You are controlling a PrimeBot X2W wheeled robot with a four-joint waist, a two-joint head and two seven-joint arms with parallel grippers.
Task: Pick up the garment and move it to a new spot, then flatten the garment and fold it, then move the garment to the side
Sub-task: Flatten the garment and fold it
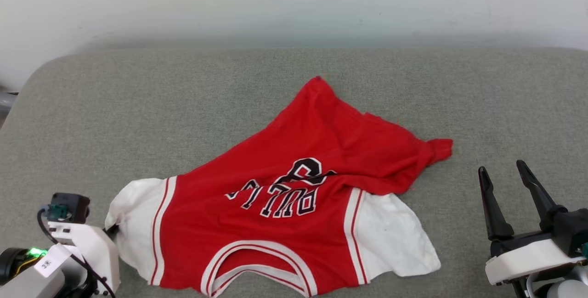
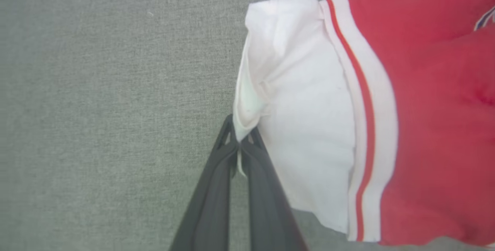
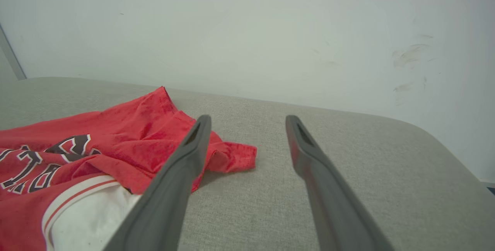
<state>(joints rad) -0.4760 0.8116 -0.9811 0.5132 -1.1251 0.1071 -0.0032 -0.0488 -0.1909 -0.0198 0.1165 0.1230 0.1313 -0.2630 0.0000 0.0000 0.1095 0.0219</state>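
Red jersey (image 1: 285, 197) lay print-side up on the grey padded surface (image 1: 138, 105), roughly centre and nearer the robot's edge. The collar pointed toward the robot, so the black white-outlined lettering read upside down in the head view. The lower body was rumpled and bunched toward the far side, one red corner trailing out to the right. Both white sleeves were spread out, one on each side, with red-and-white striped trim at the shoulder seams.

Left gripper (image 2: 240, 142) was clamped tight on the outer edge of the white sleeve (image 2: 294, 100) on the robot's left; a sliver of white cloth showed pinched between the two dark fingers. The sleeve edge was puckered and curled at the grip.

Right gripper (image 1: 500, 166) sat spread wide and empty, off to the right of the jersey, not touching it. From its wrist view the fingers (image 3: 170, 189) pointed over the grey surface toward the pale wall (image 3: 270, 30), with the red corner just beside the left-hand finger.
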